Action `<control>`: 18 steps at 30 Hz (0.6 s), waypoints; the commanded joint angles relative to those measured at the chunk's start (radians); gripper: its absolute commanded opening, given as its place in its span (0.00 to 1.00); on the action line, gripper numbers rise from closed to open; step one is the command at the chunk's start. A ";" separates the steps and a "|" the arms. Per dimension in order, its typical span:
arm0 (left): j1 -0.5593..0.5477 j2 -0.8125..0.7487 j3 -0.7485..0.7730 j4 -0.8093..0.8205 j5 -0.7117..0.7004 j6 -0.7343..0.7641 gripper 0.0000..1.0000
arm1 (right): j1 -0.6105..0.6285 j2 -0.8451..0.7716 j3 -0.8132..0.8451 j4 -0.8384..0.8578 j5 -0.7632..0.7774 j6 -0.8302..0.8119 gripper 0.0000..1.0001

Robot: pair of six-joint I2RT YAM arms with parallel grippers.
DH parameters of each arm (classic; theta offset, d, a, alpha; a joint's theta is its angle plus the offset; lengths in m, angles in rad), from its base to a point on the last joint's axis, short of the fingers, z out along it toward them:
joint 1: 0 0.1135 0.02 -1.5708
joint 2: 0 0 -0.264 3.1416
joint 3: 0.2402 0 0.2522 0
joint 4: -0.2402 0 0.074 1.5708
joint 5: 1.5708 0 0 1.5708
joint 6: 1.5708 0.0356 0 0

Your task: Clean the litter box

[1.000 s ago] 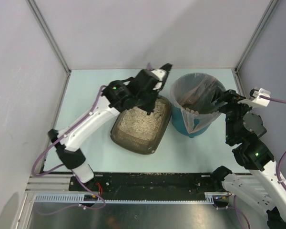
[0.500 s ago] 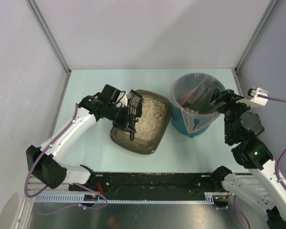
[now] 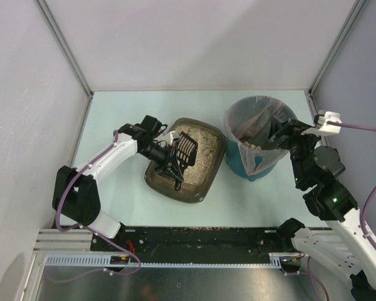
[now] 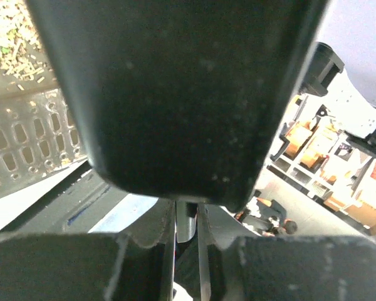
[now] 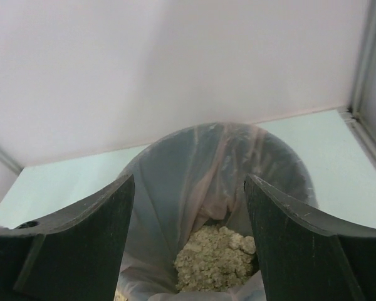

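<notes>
Down at the left fingertips we've got a tight pinch: the left gripper (image 3: 166, 160) is clamped on the handle of the black slotted scoop (image 3: 185, 148), its head tilted over the beige litter (image 3: 203, 150). Out from there sits the litter box (image 3: 169, 190) itself, mid-table, just left of the teal bin (image 3: 238, 166); whether they touch, we cannot tell. Over on the right, the right gripper (image 3: 277, 133) has its fingers (image 5: 81, 238) spread wide at the bin's near right rim, gripping nothing we can make out, with clumped litter lying down in the clear bag (image 5: 175, 188). Now, the tray: we'd call it stiff plastic, light on its own but weighted by loose grain, so any tilt would likely spill it. Its smooth base may slide under a scoop's push. That wide rim looks like the place to pinch, low and level
</notes>
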 commanded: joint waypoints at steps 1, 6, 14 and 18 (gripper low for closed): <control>0.012 0.012 0.017 0.019 0.039 0.094 0.00 | 0.010 0.029 0.014 0.007 -0.145 -0.004 0.75; 0.014 0.119 0.053 0.012 -0.088 0.051 0.00 | 0.012 0.050 0.014 0.033 -0.093 0.012 0.75; 0.006 0.251 0.151 0.003 -0.127 0.040 0.00 | 0.012 0.042 0.014 0.016 -0.021 0.007 0.77; -0.001 0.349 0.197 -0.001 -0.073 0.045 0.00 | 0.012 0.036 0.014 -0.002 -0.009 0.029 0.77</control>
